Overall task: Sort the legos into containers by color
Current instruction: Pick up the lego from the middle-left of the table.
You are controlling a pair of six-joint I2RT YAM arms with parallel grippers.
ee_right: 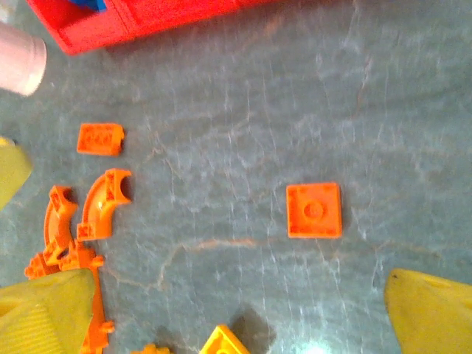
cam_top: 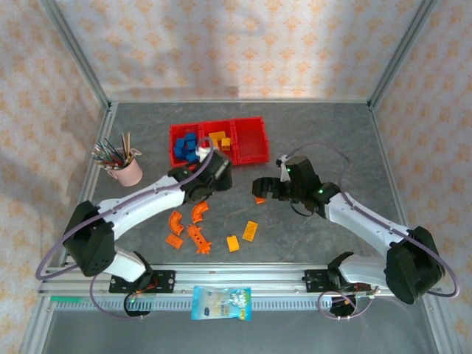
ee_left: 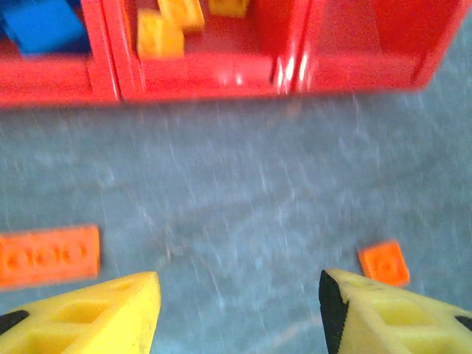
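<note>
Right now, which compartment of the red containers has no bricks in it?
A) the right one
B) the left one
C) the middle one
A: seen from above, the right compartment is bare red inside, while the blue bricks and the yellow bricks lie in the other two.

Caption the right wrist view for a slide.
Open right gripper hovers over a square orange brick, curved orange bricks at left, red bins beyond.
</note>
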